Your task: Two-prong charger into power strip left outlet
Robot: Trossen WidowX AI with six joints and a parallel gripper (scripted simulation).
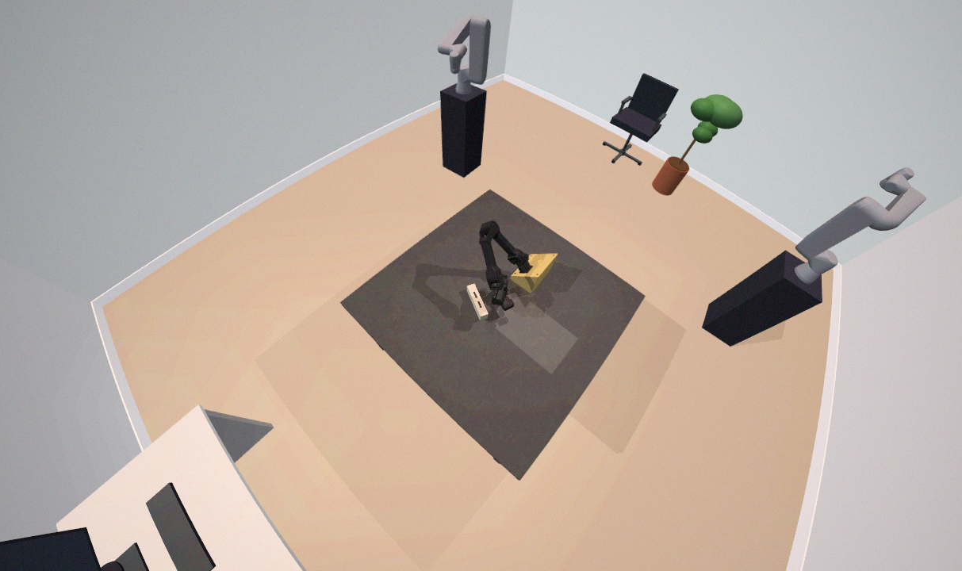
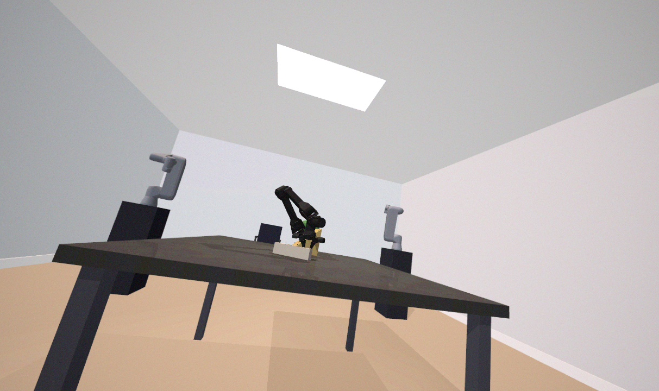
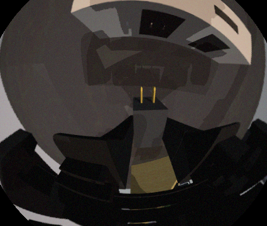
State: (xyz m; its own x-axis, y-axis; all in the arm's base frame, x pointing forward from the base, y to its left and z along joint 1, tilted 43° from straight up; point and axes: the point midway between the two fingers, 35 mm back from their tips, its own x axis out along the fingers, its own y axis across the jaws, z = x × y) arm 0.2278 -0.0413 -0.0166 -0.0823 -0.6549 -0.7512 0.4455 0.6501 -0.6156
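My gripper (image 3: 145, 118) is shut on the dark charger (image 3: 149, 129), one finger on each side of its body. The two gold prongs (image 3: 141, 95) (image 3: 154, 95) stick out past the fingertips, bare and apart from the strip. The power strip (image 1: 481, 314) (image 2: 292, 251) (image 3: 199, 7) is a long cream block lying beside the gripper. In the wrist view it crosses the top, beyond the prongs and slanting down to the right. Its shaded face shows two black openings (image 3: 161, 23) (image 3: 208, 44). The charger is too small to make out in the top and exterior views.
The strip lies on the dark table (image 1: 412, 333) (image 2: 200, 265). The black arm (image 1: 488, 248) (image 2: 292, 209) rises from a yellow wedge-shaped mount (image 1: 538, 275) close behind the gripper. Two grey arms on black pedestals (image 1: 462, 131) (image 1: 760, 301) stand off the table.
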